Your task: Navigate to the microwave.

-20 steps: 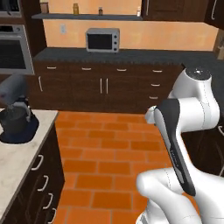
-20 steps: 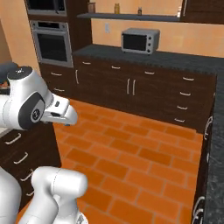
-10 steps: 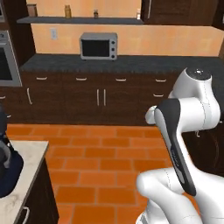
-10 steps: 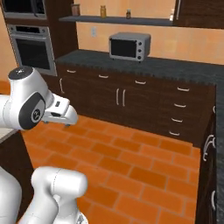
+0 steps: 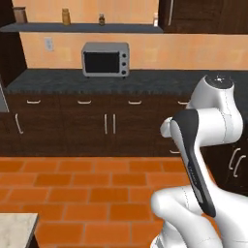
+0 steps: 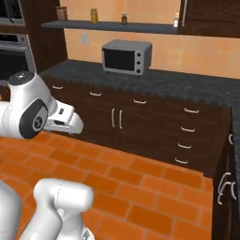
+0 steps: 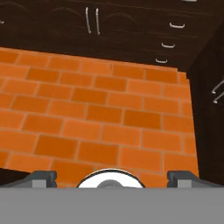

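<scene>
Facing small silver box [image 5: 105, 59] on counter [image 5: 145, 81]; claw [image 7: 112, 178] over floor [image 7: 87, 113]

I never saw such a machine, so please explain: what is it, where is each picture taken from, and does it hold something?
It is a white robot arm on a driving base, in a rendered kitchen. Two pictures come from cameras on the base, behind the arm. The third looks along the end effector, down at the orange brick floor. Its fingers stand apart and hold nothing. On the dark counter stands a small silver oven; jars stand on the shelf above.
</scene>
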